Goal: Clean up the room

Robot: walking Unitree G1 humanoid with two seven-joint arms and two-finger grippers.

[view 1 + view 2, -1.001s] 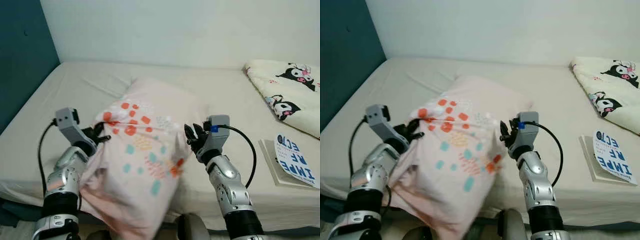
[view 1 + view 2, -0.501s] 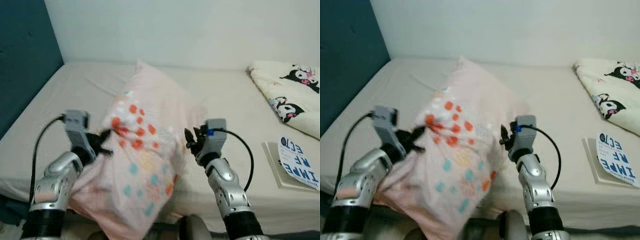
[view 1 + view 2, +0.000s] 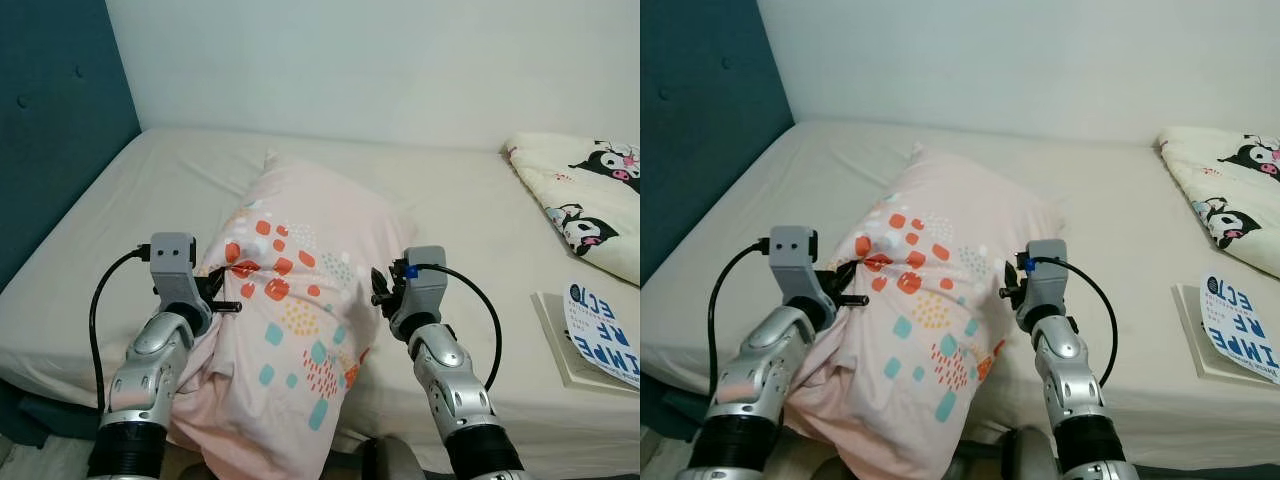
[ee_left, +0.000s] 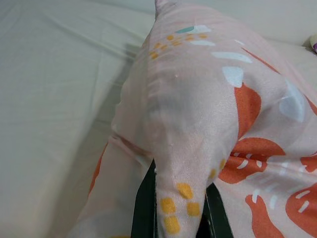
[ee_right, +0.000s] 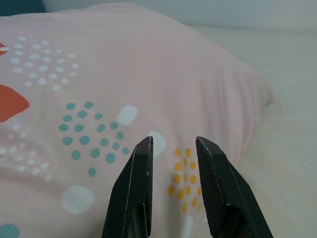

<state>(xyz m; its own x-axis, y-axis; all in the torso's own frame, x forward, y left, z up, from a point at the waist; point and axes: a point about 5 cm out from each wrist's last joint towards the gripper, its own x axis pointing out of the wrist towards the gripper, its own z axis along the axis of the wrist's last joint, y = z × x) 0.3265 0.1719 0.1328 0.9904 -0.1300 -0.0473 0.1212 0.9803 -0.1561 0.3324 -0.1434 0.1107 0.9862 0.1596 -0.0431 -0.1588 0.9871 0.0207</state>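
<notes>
Pillow [image 3: 295, 300], pink with coloured patches, lies on the bed [image 3: 130, 220], its near end hanging over the edge. My left gripper [image 4: 173, 208] pinches its fabric; my right gripper [image 5: 173, 171] is spread apart against its side.

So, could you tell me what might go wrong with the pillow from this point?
1. The left hand pinches only a fold of the pillow; the fabric might slip out as it is pulled.
2. The right hand is open against the pillow's side, so the weight rests on one grip.
3. The pillow's near end hangs over the bed edge and could slide to the floor if released.
</notes>
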